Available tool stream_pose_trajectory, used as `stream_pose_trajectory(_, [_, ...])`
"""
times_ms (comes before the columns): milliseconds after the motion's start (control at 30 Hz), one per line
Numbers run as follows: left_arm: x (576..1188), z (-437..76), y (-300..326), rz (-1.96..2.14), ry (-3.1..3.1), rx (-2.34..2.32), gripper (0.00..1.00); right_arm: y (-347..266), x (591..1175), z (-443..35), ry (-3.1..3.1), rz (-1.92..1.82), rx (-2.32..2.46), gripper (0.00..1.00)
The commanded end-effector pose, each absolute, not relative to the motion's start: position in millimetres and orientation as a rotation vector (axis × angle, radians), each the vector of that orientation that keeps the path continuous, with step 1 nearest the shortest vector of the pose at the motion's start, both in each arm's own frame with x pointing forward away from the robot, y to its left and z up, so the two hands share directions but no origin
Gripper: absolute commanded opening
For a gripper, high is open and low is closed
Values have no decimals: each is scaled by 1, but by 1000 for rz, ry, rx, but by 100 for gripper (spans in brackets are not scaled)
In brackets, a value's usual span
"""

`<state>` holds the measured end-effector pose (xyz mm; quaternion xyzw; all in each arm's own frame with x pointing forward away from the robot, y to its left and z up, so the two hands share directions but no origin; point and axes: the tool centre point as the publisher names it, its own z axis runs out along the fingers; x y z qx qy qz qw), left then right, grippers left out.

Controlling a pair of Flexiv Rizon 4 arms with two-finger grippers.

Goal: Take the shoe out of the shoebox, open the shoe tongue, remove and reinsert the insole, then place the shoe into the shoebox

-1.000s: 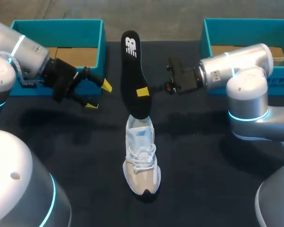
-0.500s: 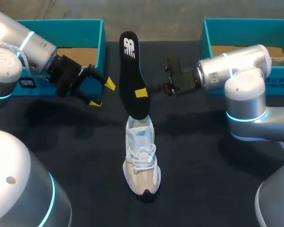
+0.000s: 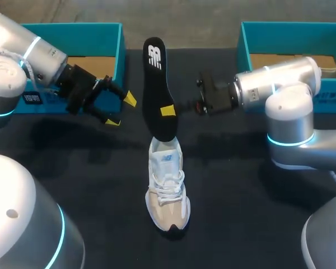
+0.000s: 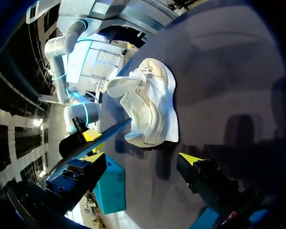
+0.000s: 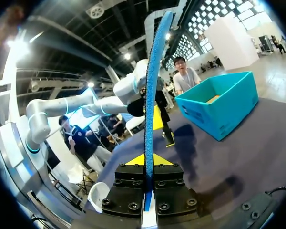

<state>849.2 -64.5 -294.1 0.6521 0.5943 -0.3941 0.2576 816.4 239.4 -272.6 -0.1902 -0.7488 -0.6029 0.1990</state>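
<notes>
A white and beige shoe lies on the dark table, toe toward the near edge. A black insole hangs over its heel end, its low tip at the shoe's collar. I cannot tell whether that tip is inside the shoe. My right gripper is shut on the insole's side edge. In the right wrist view the insole's blue underside rises edge-on from between the shut fingers of my right gripper. My left gripper hangs open to the insole's left, holding nothing. In its own view my left gripper faces the shoe.
One teal shoebox stands at the back left behind my left arm. Another teal shoebox stands at the back right behind my right arm. The back-left shoebox also shows in the right wrist view, past my left gripper.
My left arm has swung so that its open gripper sits slightly farther back and nearer the insole. The right gripper, insole and shoe have hardly moved.
</notes>
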Motion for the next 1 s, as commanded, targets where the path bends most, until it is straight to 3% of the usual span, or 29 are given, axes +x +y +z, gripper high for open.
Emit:
stream_pose_trajectory(33, [849, -294, -65, -1067, 1613, 1771, 100, 240, 812, -279, -2094, -1702, -539, 0])
stream_pose_trajectory(1000, [849, -294, -65, -1067, 1613, 1771, 100, 244, 794, -312, -2105, -1692, -549, 0])
